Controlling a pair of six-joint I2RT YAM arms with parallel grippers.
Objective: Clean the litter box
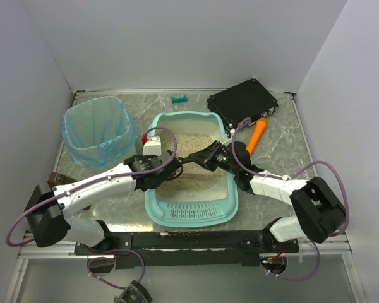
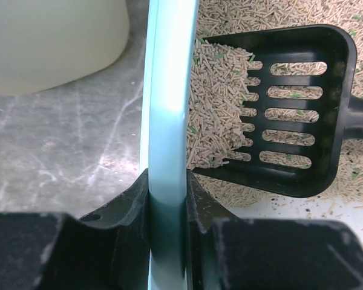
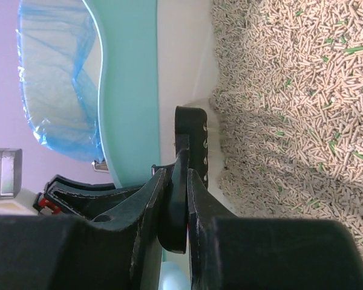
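Note:
The teal litter box [image 1: 189,213] with beige litter [image 3: 290,90] lies mid-table. My left gripper [image 1: 158,166] is shut on the box's left rim. In the left wrist view the teal rim [image 2: 167,109] runs straight up between the jaws of that gripper [image 2: 167,194]. A black slotted scoop [image 2: 290,109] lies over the litter inside the box, with pellets heaped in its left half. My right gripper [image 1: 213,155] reaches in from the right and is shut on the scoop's handle [image 3: 176,208]. Both jaws of it [image 3: 175,181] press flat against the handle.
A white bin lined with a blue bag [image 1: 98,129] stands left of the box. A black case [image 1: 243,101] sits at the back right, an orange tool [image 1: 257,136] beside it. A small teal piece [image 1: 179,99] lies behind the box.

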